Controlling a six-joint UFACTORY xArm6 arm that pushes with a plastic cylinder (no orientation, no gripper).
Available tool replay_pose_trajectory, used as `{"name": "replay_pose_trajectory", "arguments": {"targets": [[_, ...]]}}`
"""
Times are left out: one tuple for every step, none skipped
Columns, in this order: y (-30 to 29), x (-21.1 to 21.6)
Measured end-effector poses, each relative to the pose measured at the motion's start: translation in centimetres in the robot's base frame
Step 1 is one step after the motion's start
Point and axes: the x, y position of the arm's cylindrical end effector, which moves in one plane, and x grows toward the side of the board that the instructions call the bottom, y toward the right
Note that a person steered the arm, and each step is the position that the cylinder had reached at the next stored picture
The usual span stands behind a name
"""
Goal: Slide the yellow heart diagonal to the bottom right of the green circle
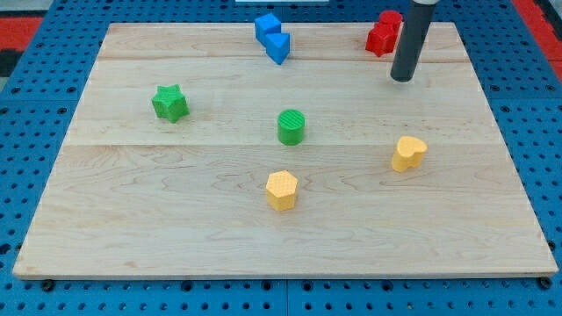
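one approach step remains, i judge: my tip (401, 79), a bare rod with no hand, must reach the yellow heart (408, 153) and nudge it leftward toward the green circle (291, 126).

The rod (413, 35) runs off the top edge and hides part of the red block (381, 35), whose shape stays unclear.

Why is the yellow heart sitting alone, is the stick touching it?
Not touching. My tip is up near the red block, well apart from the yellow heart.
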Motion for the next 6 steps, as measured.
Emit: {"name": "replay_pose_trajectory", "arguments": {"targets": [[-5.0,1.0],[-10.0,2.2],[-6.1,4.6],[-2.2,5.9],[2.7,6.6],[5.3,10.1]]}}
